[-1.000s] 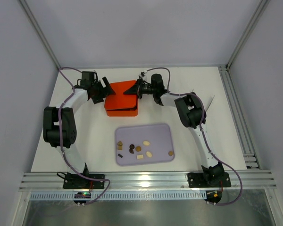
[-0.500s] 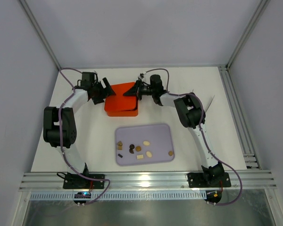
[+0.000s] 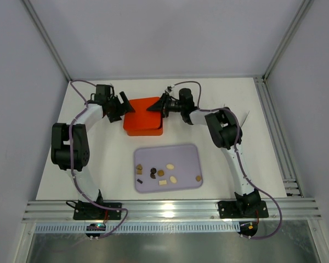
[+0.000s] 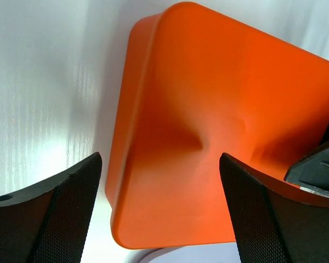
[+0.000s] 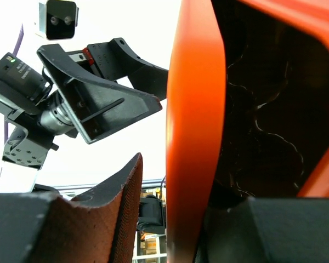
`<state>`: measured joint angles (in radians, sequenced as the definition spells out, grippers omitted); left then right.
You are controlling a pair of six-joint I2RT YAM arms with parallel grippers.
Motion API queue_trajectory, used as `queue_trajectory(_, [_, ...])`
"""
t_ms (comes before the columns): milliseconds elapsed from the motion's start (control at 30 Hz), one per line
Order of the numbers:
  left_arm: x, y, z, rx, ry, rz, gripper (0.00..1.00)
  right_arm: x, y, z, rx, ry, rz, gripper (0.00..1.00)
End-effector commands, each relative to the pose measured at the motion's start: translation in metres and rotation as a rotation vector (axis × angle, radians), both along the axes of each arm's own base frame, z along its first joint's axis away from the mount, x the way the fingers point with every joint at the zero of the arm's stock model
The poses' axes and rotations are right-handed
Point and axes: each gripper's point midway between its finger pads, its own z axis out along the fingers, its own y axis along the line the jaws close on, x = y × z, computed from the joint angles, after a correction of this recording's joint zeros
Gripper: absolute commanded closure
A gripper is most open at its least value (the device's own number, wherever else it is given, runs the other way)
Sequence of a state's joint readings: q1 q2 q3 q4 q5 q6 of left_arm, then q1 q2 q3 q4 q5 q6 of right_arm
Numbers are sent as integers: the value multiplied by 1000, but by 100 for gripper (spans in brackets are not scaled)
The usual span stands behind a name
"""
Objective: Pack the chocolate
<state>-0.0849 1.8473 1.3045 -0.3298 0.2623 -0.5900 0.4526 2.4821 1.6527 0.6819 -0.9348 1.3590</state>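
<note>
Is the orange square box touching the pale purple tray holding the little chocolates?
Apart. The top external view shows white table between the orange box and the pale purple tray.

Small bite-size chocolate pieces point(image 3: 160, 173), dark brown, tan and cream, in round, oval and square shapes, lie loose and scattered on a flat lavender plastic tray point(image 3: 181, 156). One tan round piece point(image 3: 198, 178) sits apart near the tray's right edge.

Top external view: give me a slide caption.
Left gripper and right gripper flank the orange box; chocolate lies on the lavender tray.
</note>
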Motion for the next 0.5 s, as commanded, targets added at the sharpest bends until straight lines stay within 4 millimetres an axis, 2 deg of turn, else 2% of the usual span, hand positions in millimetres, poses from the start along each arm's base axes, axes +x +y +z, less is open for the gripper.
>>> queue_trajectory(0, [7, -5, 5, -3, -28, -23, 14, 4, -10, 33, 31, -86, -20, 64])
queue_trajectory(467, [6, -12, 3, -4, -23, -43, 15, 6, -36, 39, 21, -80, -57, 63])
